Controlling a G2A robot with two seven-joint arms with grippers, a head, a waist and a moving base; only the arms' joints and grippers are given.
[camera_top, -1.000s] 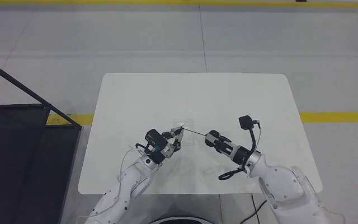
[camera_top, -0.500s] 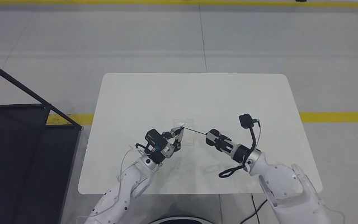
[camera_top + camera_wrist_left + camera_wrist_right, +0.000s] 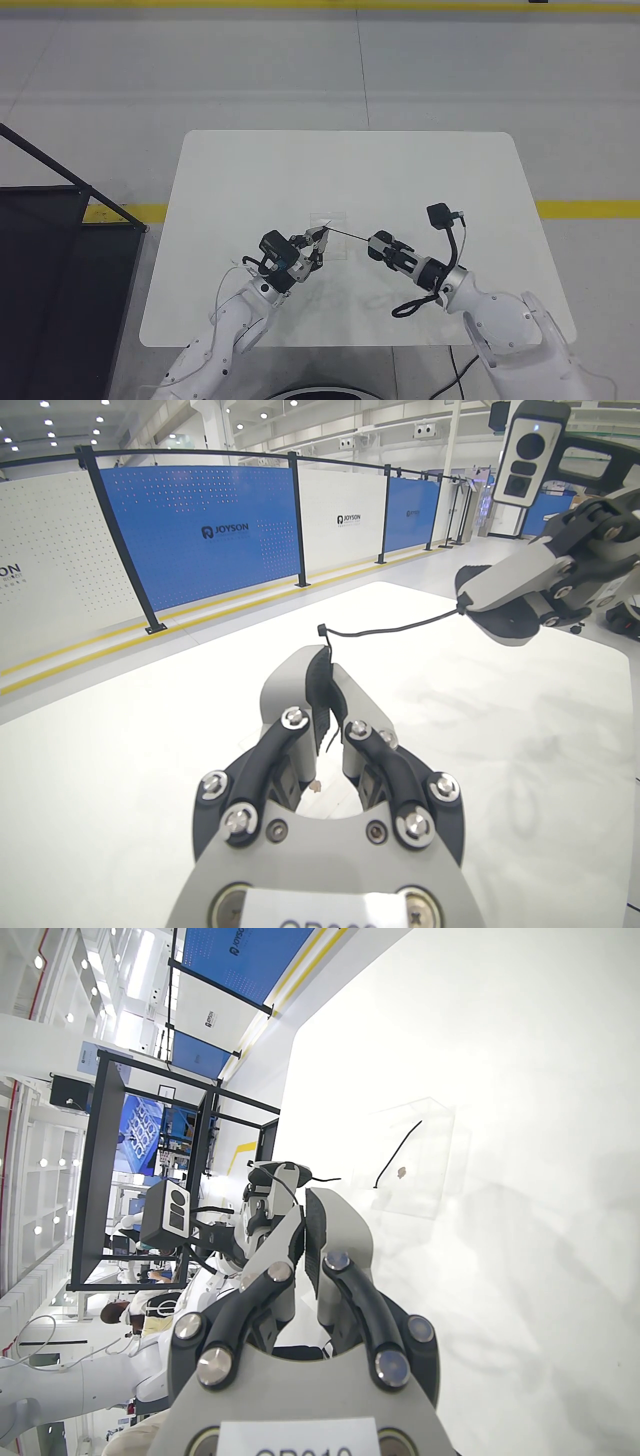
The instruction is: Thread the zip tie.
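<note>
Top view is showing a slim black plastic zip tie (image 3: 348, 237) hanging stretched just below the middle of the frame, above the white rounded-corner bench (image 3: 440, 180), between the two grippers. The left gripper (image 3: 321, 238) is pinching it from the lower left with its fingers pressed fully together. In the left wrist view the tie's small square head is poking out just past the fingertips at mid-frame, and a short bit of strap is dangling between the pads. The right gripper (image 3: 373, 243) is sitting just right of centre, its fingers likewise closed tight on the strap's far end, and the strap is sagging slightly between the two. In the right wrist view a clear square plastic sheet (image 3: 440, 1128) is lying flat on the bench at centre right, with a thin black strand (image 3: 400, 1153) resting on it.
</note>
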